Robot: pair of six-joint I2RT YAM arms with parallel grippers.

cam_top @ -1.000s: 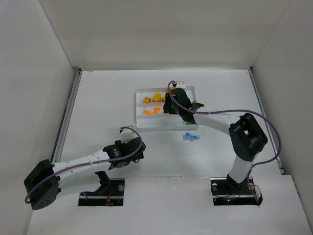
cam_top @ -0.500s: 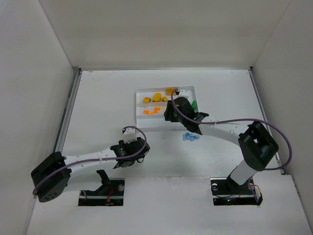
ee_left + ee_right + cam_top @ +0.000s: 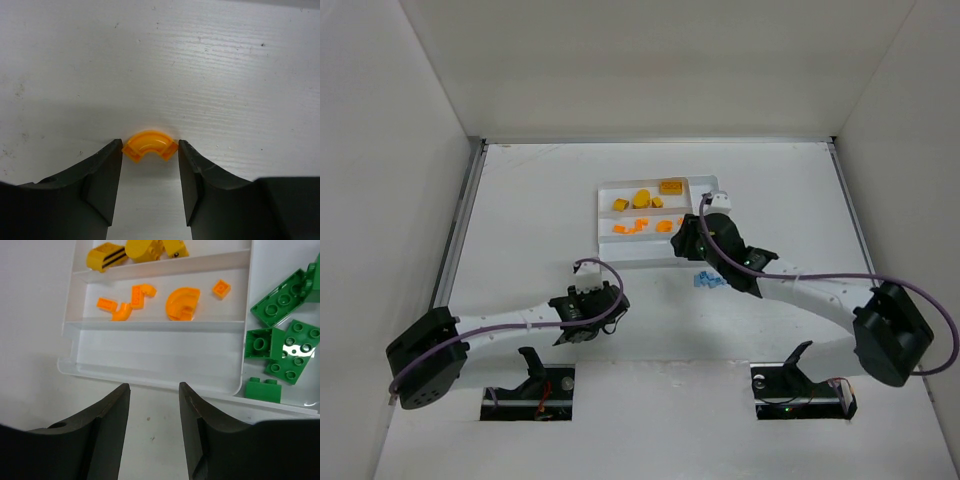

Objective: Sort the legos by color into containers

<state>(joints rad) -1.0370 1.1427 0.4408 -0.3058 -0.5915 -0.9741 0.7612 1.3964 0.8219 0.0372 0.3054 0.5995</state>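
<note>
White desk (image 3: 200, 50) fills your left wrist view: left jaws seem to pinch an orange curved lego (image 3: 150, 144) at lower centre. Your right jaws, part-open and empty, hover over the tray (image 3: 150, 371) rim.

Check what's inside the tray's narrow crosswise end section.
Only green bricks, several, lying loose. The right wrist view cuts off part of the section. From above, the right arm covers most of that end of the tray, so little shows there.

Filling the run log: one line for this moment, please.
left gripper: jaws touching both ends of orange curved plastic piece on table | right gripper: jaws open, empty, beside white plastic tray
</note>
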